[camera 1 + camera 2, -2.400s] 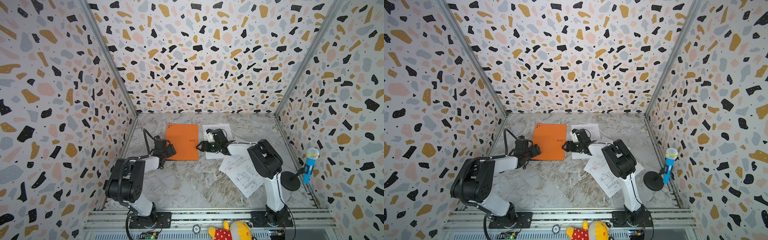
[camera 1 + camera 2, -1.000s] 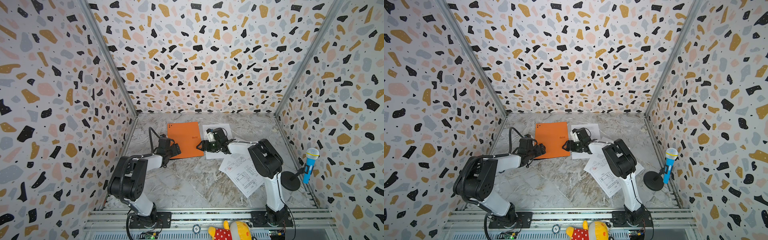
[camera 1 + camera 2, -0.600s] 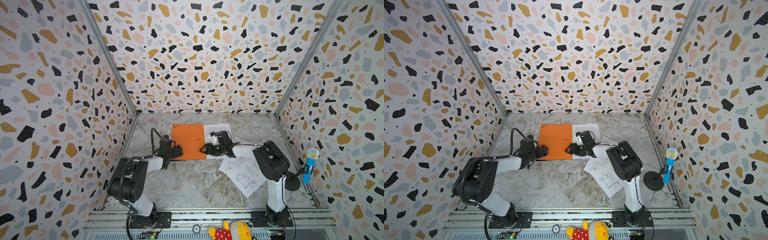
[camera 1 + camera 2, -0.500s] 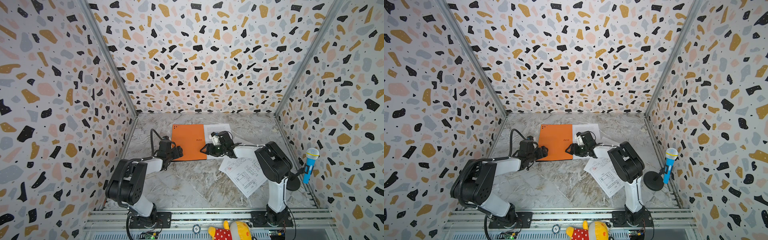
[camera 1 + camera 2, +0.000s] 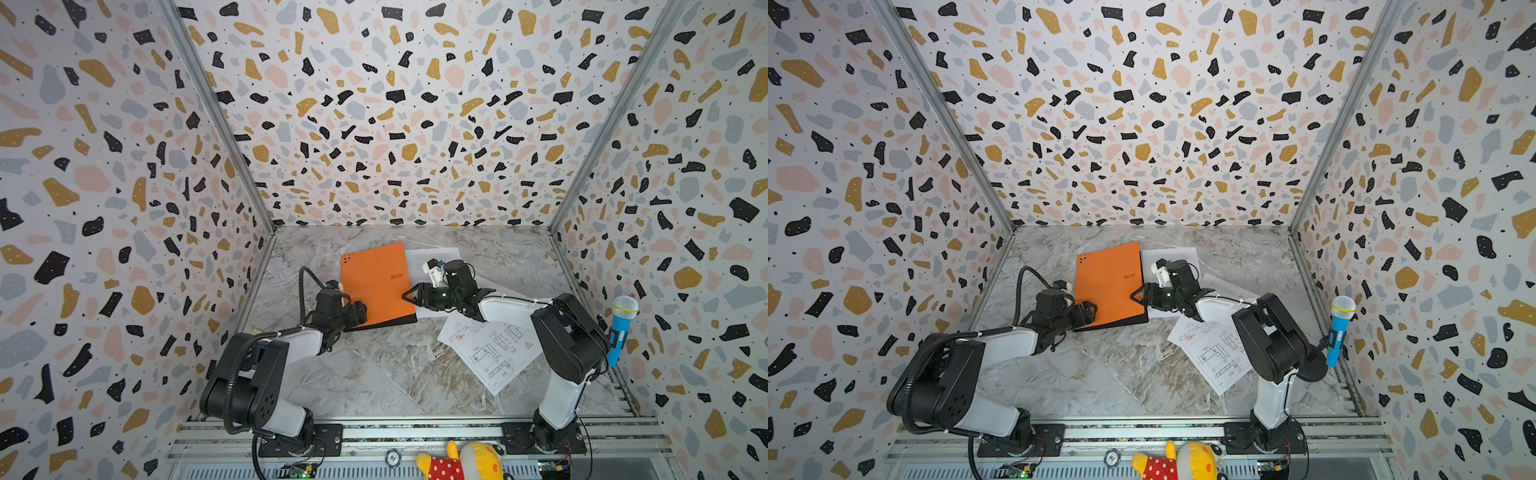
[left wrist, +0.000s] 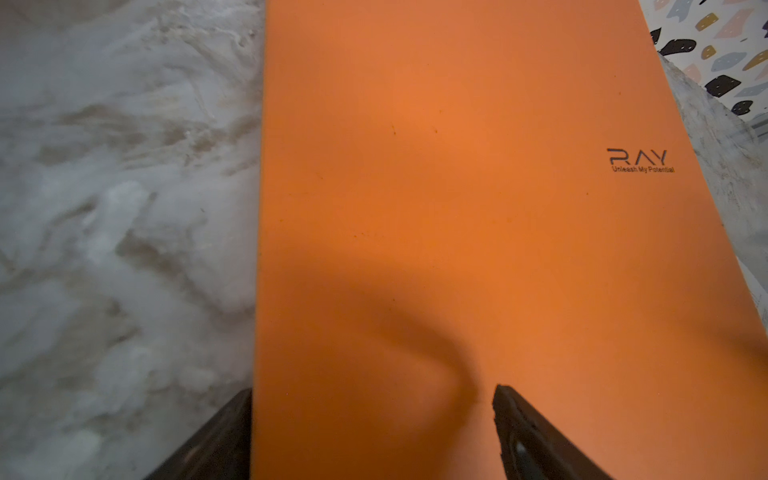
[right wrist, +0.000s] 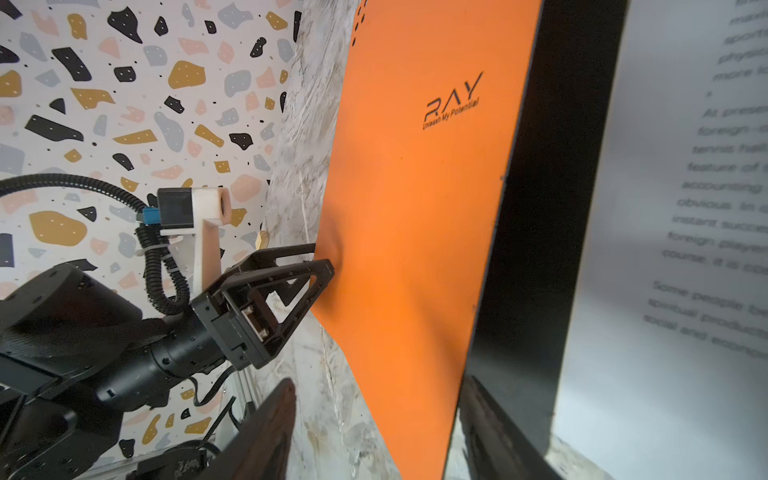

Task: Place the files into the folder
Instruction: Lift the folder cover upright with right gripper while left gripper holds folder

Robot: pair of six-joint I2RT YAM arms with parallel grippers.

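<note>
right end effector point(image 5: 409, 296): jaws part open, straddling the right edge of the folder's point(image 5: 374, 282) raised orange cover, no pinch visible. left end effector point(image 5: 359, 312): jaws wide, at the folder's near left corner, nothing gripped. folder sits mid tabletop point(image 5: 374, 374), black inside showing along the near edge. files point(image 5: 492, 353) lie loose on its right.

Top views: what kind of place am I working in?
Probably a robot test cell: terrazzo-print walls box in a marble-look table, an aluminium rail runs along the front, a toy microphone stands aside.
</note>
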